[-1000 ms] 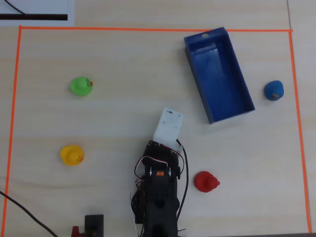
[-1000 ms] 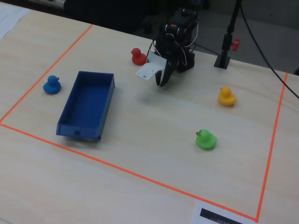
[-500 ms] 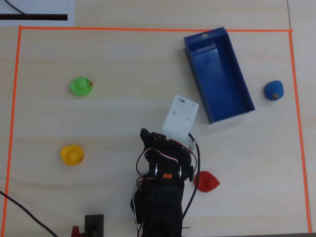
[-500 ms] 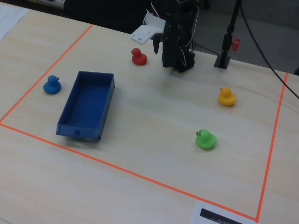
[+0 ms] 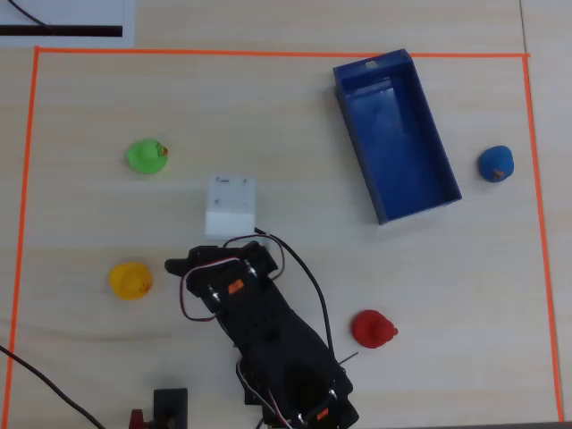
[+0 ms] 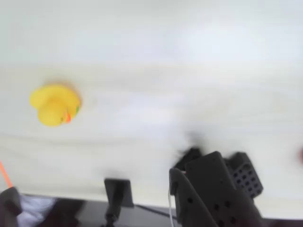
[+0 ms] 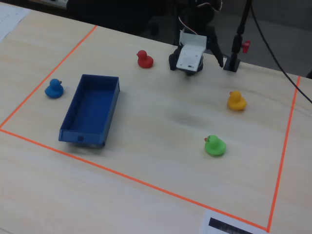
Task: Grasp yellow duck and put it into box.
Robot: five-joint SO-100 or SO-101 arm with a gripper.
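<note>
The yellow duck [image 5: 130, 280] sits on the table left of my arm. In the fixed view it [image 7: 236, 100] is right of and nearer than the arm. In the blurred wrist view it [image 6: 55, 104] is at the left, far from my gripper [image 6: 222, 168], which enters at the lower right. The gripper [image 5: 228, 234] is mostly hidden under a white camera block [image 5: 231, 206], holds nothing, and its jaws are mostly open. The blue box [image 5: 396, 134] stands empty at the upper right in the overhead view and at the left in the fixed view [image 7: 91, 109].
A green duck [image 5: 147, 156], a red duck [image 5: 373, 328] and a blue duck [image 5: 495, 164] stand on the table. Orange tape [image 5: 268, 52] frames the work area. A black stand [image 5: 170, 404] sits at the table edge beside the arm base.
</note>
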